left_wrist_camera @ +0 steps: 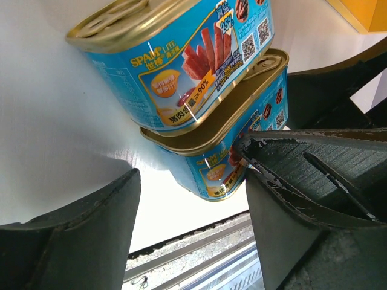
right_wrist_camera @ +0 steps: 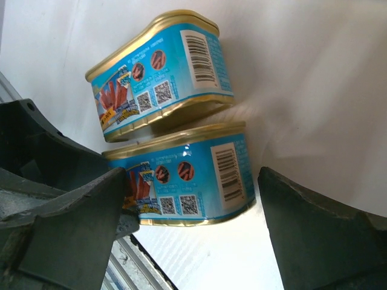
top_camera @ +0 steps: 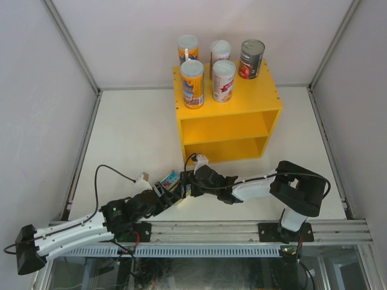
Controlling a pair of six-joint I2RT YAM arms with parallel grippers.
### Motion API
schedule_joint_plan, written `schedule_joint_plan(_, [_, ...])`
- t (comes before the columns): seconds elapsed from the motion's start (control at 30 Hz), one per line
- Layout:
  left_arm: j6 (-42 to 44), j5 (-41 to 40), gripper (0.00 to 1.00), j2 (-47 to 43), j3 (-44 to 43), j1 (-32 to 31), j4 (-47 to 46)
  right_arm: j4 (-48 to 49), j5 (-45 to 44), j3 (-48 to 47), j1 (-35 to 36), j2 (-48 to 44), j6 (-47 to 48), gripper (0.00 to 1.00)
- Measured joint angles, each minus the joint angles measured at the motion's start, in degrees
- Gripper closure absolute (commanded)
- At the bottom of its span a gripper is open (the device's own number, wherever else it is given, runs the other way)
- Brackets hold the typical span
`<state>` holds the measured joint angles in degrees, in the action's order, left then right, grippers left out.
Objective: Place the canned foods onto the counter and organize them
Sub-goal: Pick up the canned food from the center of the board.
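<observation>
The left gripper [top_camera: 168, 188] reaches in from the near left, its fingers [left_wrist_camera: 78, 241] apart with the end of one tin between them, clamping nothing; one pad sits just beside a corner of the two blue-labelled tins [top_camera: 171, 178], which lie close side by side on the table. The right gripper [top_camera: 186, 186] holds its jaws spread wide either side of one tin, not pinching it. Beyond, the yellow counter [top_camera: 254, 99] carries on its top two tall orange-blue tubes [top_camera: 193, 84], two white-pink tubes [top_camera: 224, 81] and the red-labelled can [top_camera: 251, 59]
</observation>
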<state>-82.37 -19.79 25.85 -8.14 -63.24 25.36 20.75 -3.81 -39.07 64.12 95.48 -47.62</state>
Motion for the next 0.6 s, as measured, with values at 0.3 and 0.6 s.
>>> schedule_joint_plan(0.3, [0.5,0.94,0.25,0.02,0.0,0.0,-0.02,1.9,-0.72,0.0,1.27,1.07,-0.15,0.25])
schedule_joint_plan(0.6, [1.05,2.34,0.25,-1.62,-0.02,-0.17,1.79,2.29,-5.66,0.9,4.52,0.02,-0.74,0.3])
